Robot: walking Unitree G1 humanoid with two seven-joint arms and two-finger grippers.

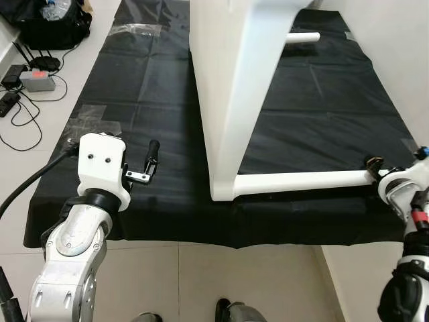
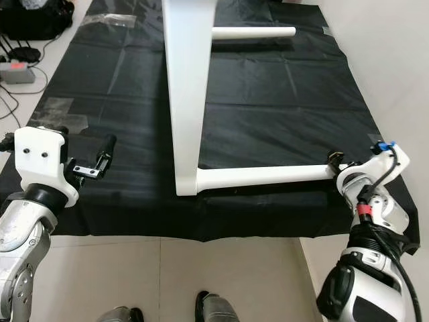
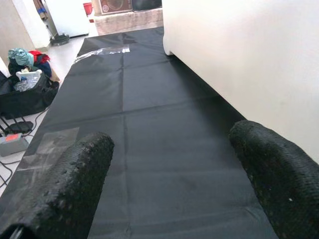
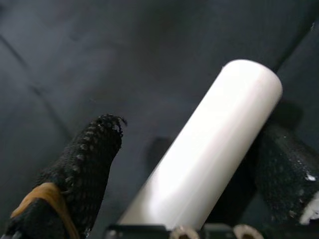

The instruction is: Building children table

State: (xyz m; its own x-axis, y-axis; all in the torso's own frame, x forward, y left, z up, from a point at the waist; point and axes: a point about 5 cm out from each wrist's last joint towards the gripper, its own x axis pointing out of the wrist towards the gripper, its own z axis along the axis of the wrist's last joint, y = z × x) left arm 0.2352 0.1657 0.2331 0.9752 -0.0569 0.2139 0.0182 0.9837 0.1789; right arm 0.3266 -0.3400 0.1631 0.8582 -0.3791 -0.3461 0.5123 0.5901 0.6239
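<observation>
The white children's table lies on its side on a black sheet (image 1: 141,87), its tabletop (image 1: 228,87) standing on edge. Two round white legs stick out to the right: a near leg (image 1: 301,180) and a far leg (image 1: 303,37). My right gripper (image 2: 335,161) is at the free end of the near leg (image 4: 199,164). The leg runs between its fingers; one finger (image 4: 89,164) stands a little apart and the other rests against the leg. My left gripper (image 1: 149,161) hovers open over the bare sheet, left of the tabletop (image 3: 239,64), with nothing between its fingers (image 3: 79,179).
A black bag (image 1: 50,23), a small grey box (image 1: 37,80) and cables lie on the tiled floor at the far left. Clear tape patches (image 1: 94,117) hold the sheet's left edge. A person's feet (image 1: 231,312) stand at the sheet's near edge.
</observation>
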